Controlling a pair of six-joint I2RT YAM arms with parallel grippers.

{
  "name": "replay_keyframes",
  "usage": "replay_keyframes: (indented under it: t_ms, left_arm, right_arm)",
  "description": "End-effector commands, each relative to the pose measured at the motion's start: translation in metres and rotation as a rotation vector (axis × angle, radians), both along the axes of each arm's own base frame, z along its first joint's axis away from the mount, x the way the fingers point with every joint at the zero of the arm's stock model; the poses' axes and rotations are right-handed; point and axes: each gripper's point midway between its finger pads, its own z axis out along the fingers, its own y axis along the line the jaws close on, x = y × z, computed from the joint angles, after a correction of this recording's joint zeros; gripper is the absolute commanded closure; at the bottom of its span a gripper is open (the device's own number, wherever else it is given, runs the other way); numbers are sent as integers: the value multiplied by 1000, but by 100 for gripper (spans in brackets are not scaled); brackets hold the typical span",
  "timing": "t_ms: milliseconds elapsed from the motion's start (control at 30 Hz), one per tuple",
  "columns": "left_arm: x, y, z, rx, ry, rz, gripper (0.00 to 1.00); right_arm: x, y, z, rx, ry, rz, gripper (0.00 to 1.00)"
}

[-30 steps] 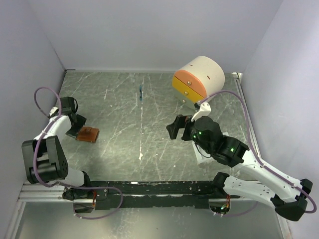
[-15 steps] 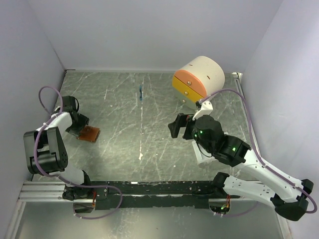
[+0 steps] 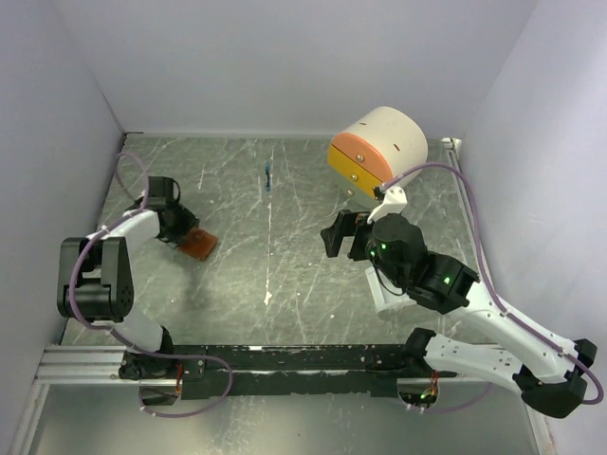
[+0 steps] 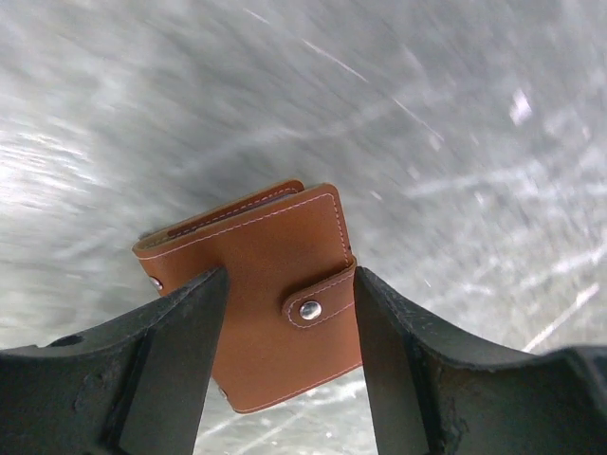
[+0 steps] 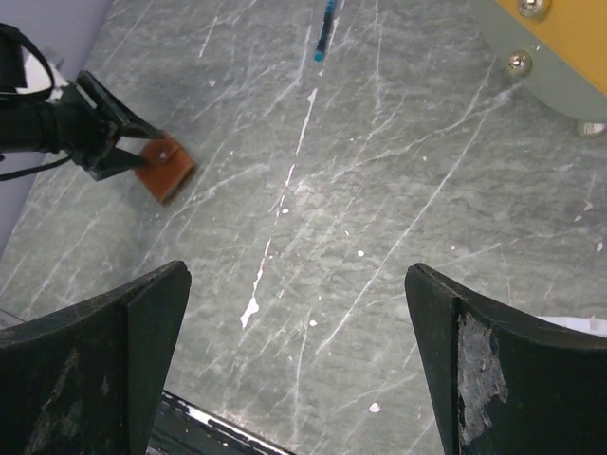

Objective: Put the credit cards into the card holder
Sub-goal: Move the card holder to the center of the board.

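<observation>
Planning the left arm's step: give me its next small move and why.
Probably bring the brown wallet toward the right pincer and set it down: the left pincer grips it at the far left, snap fastened, while the right one hangs open, well away.

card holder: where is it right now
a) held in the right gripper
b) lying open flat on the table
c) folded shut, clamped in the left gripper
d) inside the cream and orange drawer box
c: in the left wrist view the card holder is folded shut with its strap snapped, clamped between the fingers of the left gripper, while the right gripper is wide open with nothing in it.
</observation>
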Motion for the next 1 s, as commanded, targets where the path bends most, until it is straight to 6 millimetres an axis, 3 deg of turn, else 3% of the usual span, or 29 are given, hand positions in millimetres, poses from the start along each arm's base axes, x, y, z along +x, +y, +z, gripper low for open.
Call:
replay_keyframes:
  t_ms: [0,333,533,600,767,900,967]
  left_arm:
    - [-49,-75,-37,-155,183,-201,32]
    - [-81,-161,-23,-172,156,-445,32]
    - [-109,-220,-1,-244,69,-638,32]
    - [-113,-231,9,-253,38,-691,32]
    - [-112,-233,43,-233,-71,-769,30]
    - [-105,-220,86,-169,-231,-779,26]
    - [-104,-211,110,-132,-314,-778,18]
  right_arm:
    - [3,-4,11,-5,-16,-17,1]
    - [1,-3,-1,-3,20,-26,2]
    - [-2,4,-11,-1,51,0,3]
    - [-3,9,-11,11,62,20,3]
    - [-6,16,-39,-21,146,27,6]
    - [-8,30,-53,-28,187,68,11]
    - [-8,39,-61,-33,205,98,14]
